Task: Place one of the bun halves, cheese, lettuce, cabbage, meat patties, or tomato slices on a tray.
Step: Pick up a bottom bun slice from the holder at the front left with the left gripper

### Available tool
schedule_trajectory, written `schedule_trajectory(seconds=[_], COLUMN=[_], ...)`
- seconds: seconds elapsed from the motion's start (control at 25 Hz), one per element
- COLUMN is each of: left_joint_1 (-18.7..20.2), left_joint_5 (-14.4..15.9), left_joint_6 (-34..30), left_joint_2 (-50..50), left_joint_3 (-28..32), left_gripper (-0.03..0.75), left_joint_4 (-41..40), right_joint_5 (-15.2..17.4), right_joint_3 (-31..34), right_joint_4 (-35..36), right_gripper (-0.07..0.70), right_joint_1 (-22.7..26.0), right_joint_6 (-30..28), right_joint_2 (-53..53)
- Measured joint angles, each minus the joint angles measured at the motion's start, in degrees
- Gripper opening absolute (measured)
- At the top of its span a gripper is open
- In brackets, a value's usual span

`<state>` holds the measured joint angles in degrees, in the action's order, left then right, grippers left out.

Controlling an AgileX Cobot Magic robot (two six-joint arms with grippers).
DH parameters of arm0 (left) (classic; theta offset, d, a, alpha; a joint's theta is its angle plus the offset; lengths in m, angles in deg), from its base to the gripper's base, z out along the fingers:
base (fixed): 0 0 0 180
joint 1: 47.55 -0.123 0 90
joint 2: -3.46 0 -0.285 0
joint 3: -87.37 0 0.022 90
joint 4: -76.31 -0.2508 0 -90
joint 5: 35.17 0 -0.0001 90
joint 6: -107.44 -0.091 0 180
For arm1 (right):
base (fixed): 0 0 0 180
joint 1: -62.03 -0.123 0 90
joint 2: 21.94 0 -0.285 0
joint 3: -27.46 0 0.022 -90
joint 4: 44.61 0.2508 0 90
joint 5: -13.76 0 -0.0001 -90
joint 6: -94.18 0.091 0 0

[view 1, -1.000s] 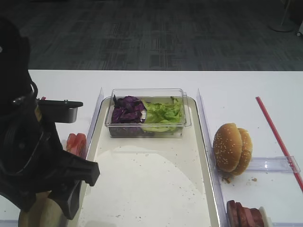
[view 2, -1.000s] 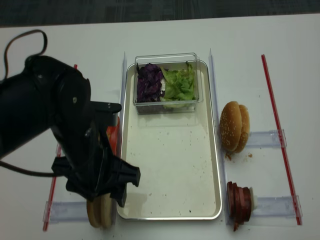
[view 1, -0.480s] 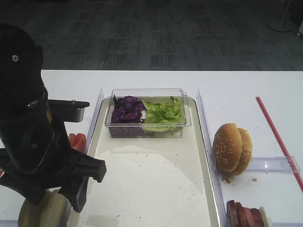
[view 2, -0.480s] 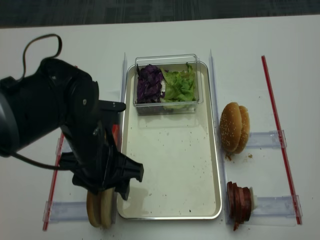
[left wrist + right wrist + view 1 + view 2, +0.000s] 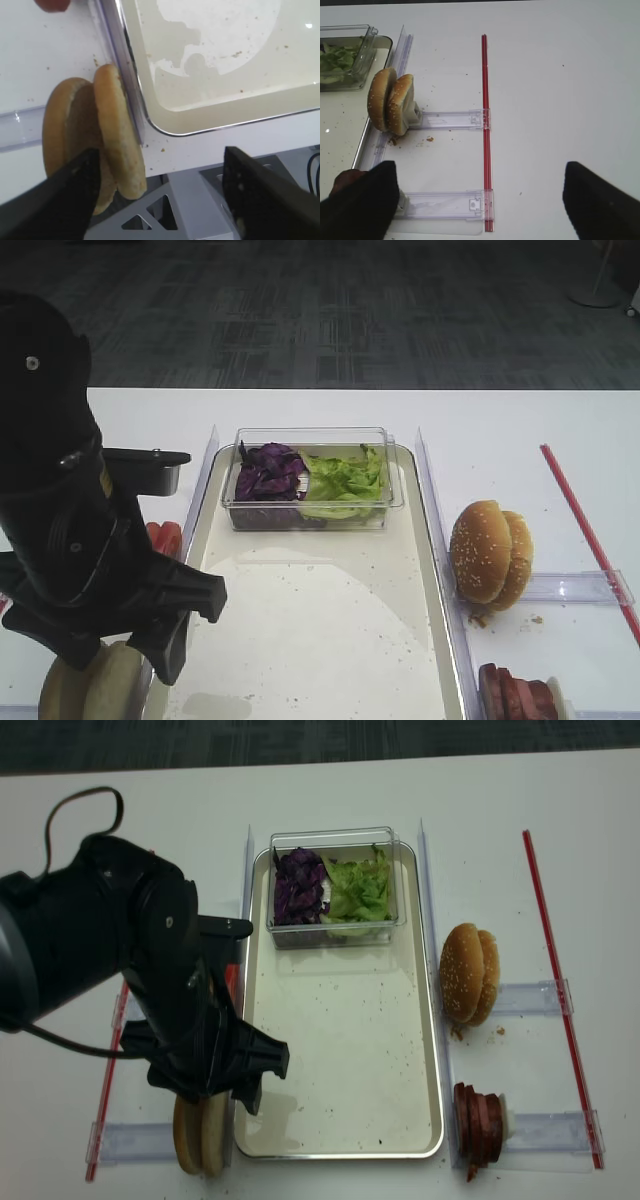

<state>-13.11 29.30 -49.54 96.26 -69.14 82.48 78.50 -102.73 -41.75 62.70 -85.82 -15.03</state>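
Left pincer (image 5: 155, 200): jaws spread wide, pointing downward, plain bun between them. Left arm (image 5: 110, 960) is bent above it. Right pincer (image 5: 480, 200): jaws apart, gap empty, angled downward.

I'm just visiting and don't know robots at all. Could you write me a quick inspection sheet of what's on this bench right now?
Surface: white table, crumbs beside the sesame buns.
Job's things: silvery-cream metal tray, bare but for a clear plastic tub of purple cabbage and green lettuce; plain tan bun halves on edge at its left corner; red tomato slices; golden sesame buns; dark meat patties.
Clutter: clear plastic holders, red strip.
Grippers: left gripper open around plain bun, right gripper open, empty.
Cables: black cable looping over the left arm.
Surroundings: dark carpet.
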Motion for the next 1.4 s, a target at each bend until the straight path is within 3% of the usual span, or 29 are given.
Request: schedule_trajectory(seconds=[0.8, 1.4], left_joint_1=[0.0, 0.0], left_joint_5=[-2.4, -2.2], left_joint_6=[-0.1, -0.1], left_joint_2=[2.4, 6.5], left_joint_3=[0.0, 0.0], left_gripper=[0.45, 0.433], left_joint_4=[-1.3, -1.4], right_joint_5=[0.0, 0.0], right_joint_3=[0.0, 0.0], right_joint_4=[0.0, 0.0], right_gripper=[0.676, 0.676], right_joint_1=[0.0, 0.0], right_joint_6=[0.0, 0.0], right_joint_2=[0.0, 0.0])
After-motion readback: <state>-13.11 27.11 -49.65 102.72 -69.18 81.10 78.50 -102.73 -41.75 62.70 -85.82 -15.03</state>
